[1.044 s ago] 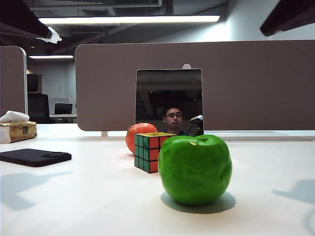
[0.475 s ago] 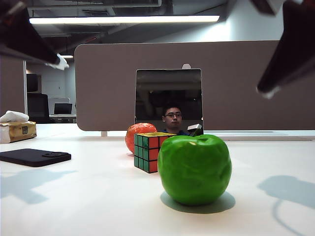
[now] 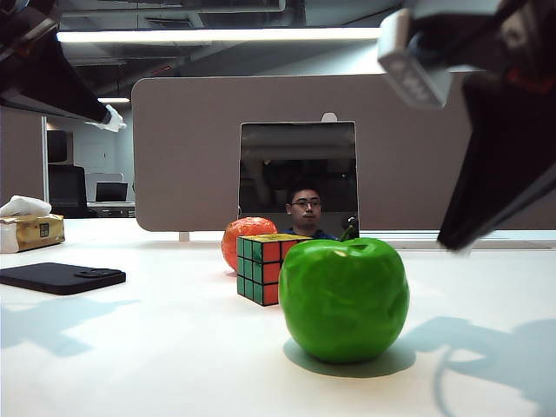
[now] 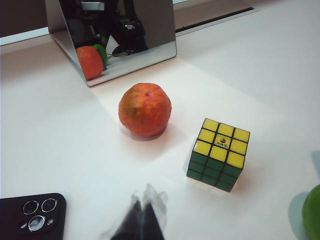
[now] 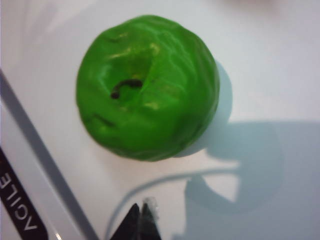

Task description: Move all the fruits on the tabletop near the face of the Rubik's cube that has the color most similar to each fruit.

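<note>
Plain white tabletop (image 3: 174,347) in an office with grey partitions (image 3: 434,156) and a small mirror (image 3: 298,174). Green apple (image 3: 344,300) sits up front, near the Rubik's cube (image 3: 265,269); orange fruit (image 3: 243,239) just behind it. Left gripper (image 4: 142,220) and right gripper (image 5: 141,220) both hover overhead, fingertips together.

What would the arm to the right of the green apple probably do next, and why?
Probably stay shut, lower and push the apple to the left: the right gripper hangs to the right of the green apple with fingertips together, touching nothing. The left gripper hovers near the Rubik's cube and orange fruit.
</note>
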Robot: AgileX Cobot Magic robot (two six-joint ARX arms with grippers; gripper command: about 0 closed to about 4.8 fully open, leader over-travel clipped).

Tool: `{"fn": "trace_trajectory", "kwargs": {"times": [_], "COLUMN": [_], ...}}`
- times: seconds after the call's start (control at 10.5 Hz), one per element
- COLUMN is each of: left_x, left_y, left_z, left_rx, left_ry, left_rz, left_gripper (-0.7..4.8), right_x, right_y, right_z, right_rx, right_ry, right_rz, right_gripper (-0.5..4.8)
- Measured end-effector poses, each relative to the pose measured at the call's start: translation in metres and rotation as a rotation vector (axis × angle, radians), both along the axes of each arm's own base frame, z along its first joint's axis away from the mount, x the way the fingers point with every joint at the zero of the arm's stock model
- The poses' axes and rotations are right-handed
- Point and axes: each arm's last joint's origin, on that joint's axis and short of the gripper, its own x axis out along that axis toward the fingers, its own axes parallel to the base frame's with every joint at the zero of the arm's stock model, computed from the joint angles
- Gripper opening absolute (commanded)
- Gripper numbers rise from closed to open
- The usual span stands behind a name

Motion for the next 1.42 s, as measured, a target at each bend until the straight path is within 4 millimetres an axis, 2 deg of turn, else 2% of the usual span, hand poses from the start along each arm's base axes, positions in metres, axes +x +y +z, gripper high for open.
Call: {"fn": "trace_trajectory", "kwargs": {"times": [0.19, 0.47, 0.85, 1.04, 1.33, 1.42], "left_x": [0.000, 0.000, 0.000, 0.000, 0.000, 0.000], "left_y": [0.000, 0.000, 0.000, 0.000, 0.000, 0.000], "left_z": [0.000, 0.000, 0.000, 0.000, 0.000, 0.000], "left_rx": [0.000, 0.000, 0.000, 0.000, 0.000, 0.000], "left_ry": [-0.001, -0.001, -0.001, 0.000, 0.000, 0.000], "left_rz": [0.000, -0.001, 0.000, 0.000, 0.000, 0.000], "left_gripper": [-0.05, -0.05, -0.05, -0.05, -0.05, -0.05], "right_x": [0.013, 0.024, 0.024, 0.027, 0.026, 0.025], "right_y": [0.009, 0.016, 0.017, 0.025, 0.056, 0.059], "right_z": [-0.015, -0.026, -0.026, -0.029, -0.047, -0.046], "right_rx": [-0.041, -0.056, -0.044, 0.025, 0.051, 0.061], "right_ry": [0.014, 0.004, 0.012, 0.029, 0.043, 0.032], "right_rz": [-0.013, -0.024, -0.037, -0.004, 0.077, 0.087], "right_gripper": [-0.01, -0.01, -0.01, -0.01, -0.01, -0.01]}}
